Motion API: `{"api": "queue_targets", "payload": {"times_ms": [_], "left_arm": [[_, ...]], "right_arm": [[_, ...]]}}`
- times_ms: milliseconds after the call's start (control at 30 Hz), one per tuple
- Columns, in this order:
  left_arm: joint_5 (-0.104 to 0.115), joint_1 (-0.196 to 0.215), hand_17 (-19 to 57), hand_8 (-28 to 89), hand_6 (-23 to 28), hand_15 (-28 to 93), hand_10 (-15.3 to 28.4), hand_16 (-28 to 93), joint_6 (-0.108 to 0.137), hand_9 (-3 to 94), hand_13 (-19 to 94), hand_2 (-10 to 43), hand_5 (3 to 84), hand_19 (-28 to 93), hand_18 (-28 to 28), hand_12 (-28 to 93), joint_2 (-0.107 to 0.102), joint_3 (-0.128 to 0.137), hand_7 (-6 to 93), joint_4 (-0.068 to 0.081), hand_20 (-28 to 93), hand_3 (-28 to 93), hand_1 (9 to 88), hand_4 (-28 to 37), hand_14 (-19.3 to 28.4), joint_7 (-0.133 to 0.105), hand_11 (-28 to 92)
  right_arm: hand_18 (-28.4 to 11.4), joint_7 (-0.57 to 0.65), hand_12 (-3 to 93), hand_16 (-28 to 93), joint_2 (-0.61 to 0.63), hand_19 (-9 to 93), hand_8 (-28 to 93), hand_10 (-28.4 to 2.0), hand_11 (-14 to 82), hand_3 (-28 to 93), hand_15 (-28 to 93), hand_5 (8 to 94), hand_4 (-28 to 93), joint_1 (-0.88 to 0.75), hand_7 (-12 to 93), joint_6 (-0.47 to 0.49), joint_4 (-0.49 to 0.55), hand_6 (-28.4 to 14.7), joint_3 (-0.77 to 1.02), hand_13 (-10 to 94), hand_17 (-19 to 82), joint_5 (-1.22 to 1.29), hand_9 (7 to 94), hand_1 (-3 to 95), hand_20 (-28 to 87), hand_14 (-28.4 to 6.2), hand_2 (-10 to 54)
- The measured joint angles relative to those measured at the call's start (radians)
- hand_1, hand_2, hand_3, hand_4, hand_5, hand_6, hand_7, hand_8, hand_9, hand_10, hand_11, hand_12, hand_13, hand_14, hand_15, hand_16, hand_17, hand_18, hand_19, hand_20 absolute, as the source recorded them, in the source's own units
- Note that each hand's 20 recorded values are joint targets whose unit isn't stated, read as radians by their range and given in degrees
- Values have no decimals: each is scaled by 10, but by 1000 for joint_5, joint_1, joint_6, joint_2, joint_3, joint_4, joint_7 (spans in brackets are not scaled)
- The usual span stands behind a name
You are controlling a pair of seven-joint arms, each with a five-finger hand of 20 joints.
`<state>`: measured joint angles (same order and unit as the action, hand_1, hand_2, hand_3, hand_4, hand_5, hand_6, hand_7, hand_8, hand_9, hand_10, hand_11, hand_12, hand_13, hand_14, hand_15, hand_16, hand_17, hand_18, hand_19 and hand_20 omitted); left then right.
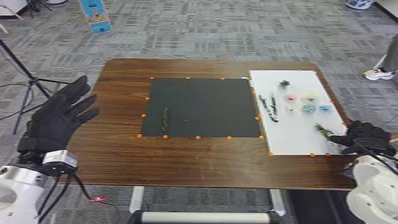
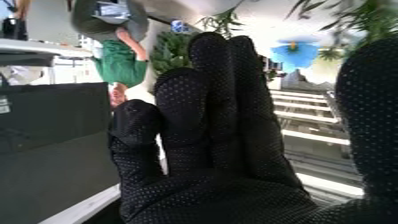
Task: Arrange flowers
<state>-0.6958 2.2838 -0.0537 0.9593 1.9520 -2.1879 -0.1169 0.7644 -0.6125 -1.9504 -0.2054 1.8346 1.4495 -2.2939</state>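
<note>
We have the flowers [image 1: 309, 107] grouped on the white sheet [image 1: 298, 142], pink, cream, teal and blue blooms near its right edge, two dark stems [image 1: 274, 109] towards its left. A leafy sprig [image 1: 324, 131] is lower down, right beside the right hand [image 1: 366, 136]; we cannot tell whether they touch. One thin green stem [image 1: 164, 121] lies inside the black mat's [image 1: 204, 107] left edge. Brown wood borders the mat left and below, and the left hand [image 1: 58, 115] is raised by the bench's [image 1: 169, 167] left edge, fingers spread. In the wrist view we see the right hand [image 2: 222, 192] partly closed, fingers close together, with greenery beyond. Orange markers dot both borders; grey carpet [image 1: 204, 35] surrounds the bench.
</note>
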Motion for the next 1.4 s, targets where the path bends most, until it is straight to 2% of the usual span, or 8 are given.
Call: {"api": "queue_targets", "payload": {"times_ms": [267,300,367,533,733,1000,1133,1400], "left_arm": [[0,4,-114,-89,13,106,82,50,1,174,143,-95,226,357,188,194,0,6,160,-1,83,634,256,-283,125,0,106],[0,5,-114,-89,13,106,81,50,1,174,143,-95,226,358,188,194,0,10,161,-1,83,634,256,-283,125,-1,106],[0,9,-114,-90,13,105,81,49,2,175,144,-95,227,358,188,194,0,18,161,-2,83,637,254,-283,125,-3,106],[0,19,-114,-90,13,106,81,49,6,175,144,-95,227,359,189,193,1,40,162,-6,83,634,256,-283,125,-8,107],[0,28,-113,-91,12,107,82,48,11,177,146,-95,228,359,190,192,3,60,163,-13,82,636,253,-283,125,-15,109],[0,32,-113,-93,11,109,81,45,19,178,149,-95,230,361,191,188,6,74,166,-17,80,636,254,-283,125,-20,111],[0,27,-113,-94,11,109,81,44,19,178,149,-95,230,362,191,187,5,73,166,-17,80,638,252,-283,125,-19,111],[0,30,-113,-94,10,107,81,44,19,179,149,-95,229,361,191,186,7,72,167,-17,78,638,253,-283,125,-19,111]], "right_arm": [[-207,-13,371,376,3,888,-136,-128,550,790,757,598,-282,12,522,27,25,-20,-18,567,311,7,605,294,558,-118,-95],[-207,-16,374,375,3,888,-87,-128,552,788,757,596,-282,18,548,30,26,-18,-26,567,311,8,606,300,558,-117,-95],[-205,-22,387,378,1,887,148,-125,564,764,763,594,-281,33,589,34,27,-11,-46,569,311,10,608,369,556,-119,-95],[-204,-34,576,388,-4,892,185,-117,446,809,785,616,-228,70,627,44,18,-1,-92,581,320,16,659,432,553,-125,-95],[-212,-52,627,404,-9,910,222,-116,452,824,812,624,-168,81,641,50,1,-6,-99,596,327,27,671,418,570,-131,-95],[-224,-73,549,378,-8,932,246,-139,566,813,859,627,-133,81,652,-7,-5,-24,-105,666,389,21,692,419,666,-122,-95],[-224,-81,545,381,-6,932,253,-142,568,819,859,641,-113,93,640,-68,-3,-37,-127,681,406,10,697,417,683,-120,-95],[-223,-88,554,387,-4,932,265,-143,557,825,855,649,-103,187,626,-75,39,-43,-188,688,411,1,704,415,688,-121,-95]]}}
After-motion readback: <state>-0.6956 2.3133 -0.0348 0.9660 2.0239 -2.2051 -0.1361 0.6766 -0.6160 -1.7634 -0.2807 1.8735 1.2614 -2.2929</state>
